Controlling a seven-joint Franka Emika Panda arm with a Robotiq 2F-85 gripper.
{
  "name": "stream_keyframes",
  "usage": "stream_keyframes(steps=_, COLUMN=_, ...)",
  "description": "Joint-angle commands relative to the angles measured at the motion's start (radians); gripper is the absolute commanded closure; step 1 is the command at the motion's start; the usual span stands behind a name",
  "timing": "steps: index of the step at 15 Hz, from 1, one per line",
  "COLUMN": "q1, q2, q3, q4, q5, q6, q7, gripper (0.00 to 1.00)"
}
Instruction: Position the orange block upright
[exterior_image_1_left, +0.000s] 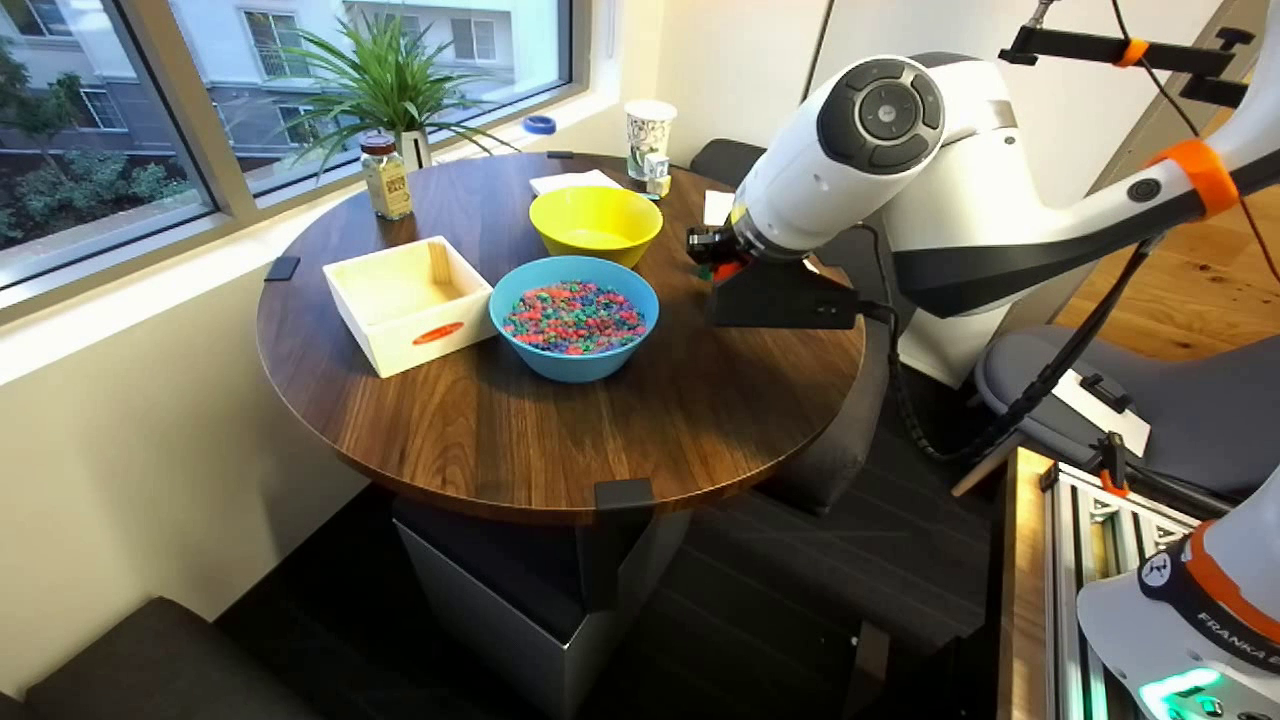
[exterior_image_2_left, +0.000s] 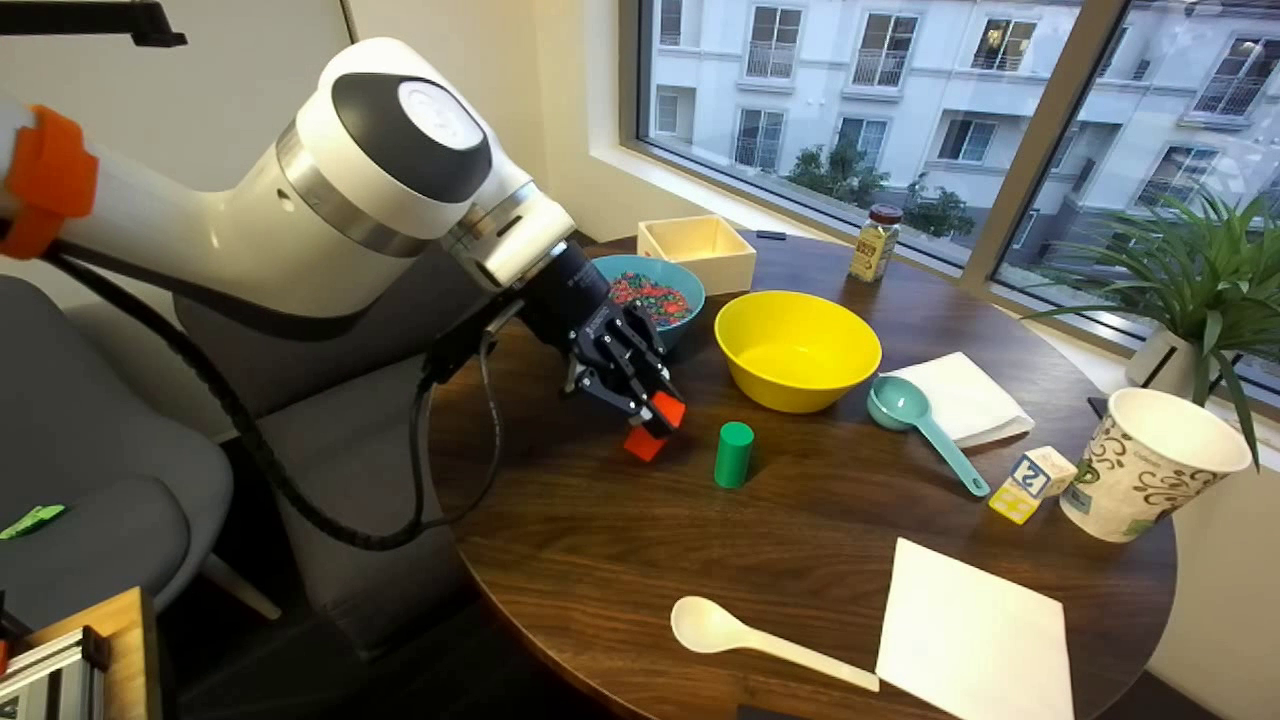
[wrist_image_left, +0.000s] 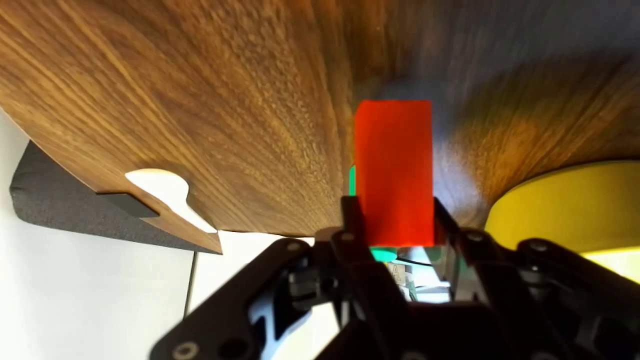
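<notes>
The orange block (exterior_image_2_left: 643, 443) is a small red-orange rectangular block. My gripper (exterior_image_2_left: 655, 412) is shut on it, with a finger on each side. In an exterior view the block is tilted, its lower end close to the table; I cannot tell whether it touches. In the wrist view the block (wrist_image_left: 395, 165) sits between the fingertips (wrist_image_left: 394, 210) and sticks out past them. In an exterior view only a bit of the block (exterior_image_1_left: 728, 269) shows behind the gripper (exterior_image_1_left: 708, 255).
A green cylinder (exterior_image_2_left: 733, 458) stands close beside the block. A yellow bowl (exterior_image_2_left: 775, 392) and a blue bowl (exterior_image_1_left: 573, 367) of beads are near. A wooden box (exterior_image_1_left: 425, 350), white spoon (exterior_image_2_left: 708, 627), teal scoop (exterior_image_2_left: 945, 445), letter blocks (exterior_image_2_left: 1018, 498) and paper cup (exterior_image_2_left: 1125, 485) also stand or lie on the table.
</notes>
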Motion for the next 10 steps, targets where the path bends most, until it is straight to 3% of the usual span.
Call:
stream_keyframes(steps=1, q1=0.010, q2=0.018, q3=0.005, q4=-0.004, q5=-0.049, q6=-0.001, q7=0.062, gripper=0.92)
stream_keyframes(steps=8, q1=0.016, q2=0.032, q3=0.006, q4=-0.001, q5=-0.065, q6=-0.004, q7=0.064, gripper=0.92)
stream_keyframes(steps=9, q1=0.016, q2=0.031, q3=0.007, q4=-0.001, q5=-0.063, q6=-0.004, q7=0.059, gripper=0.61)
stream_keyframes(steps=10, q1=0.017, q2=0.031, q3=0.007, q4=-0.001, q5=-0.063, q6=-0.004, q7=0.057, gripper=0.40)
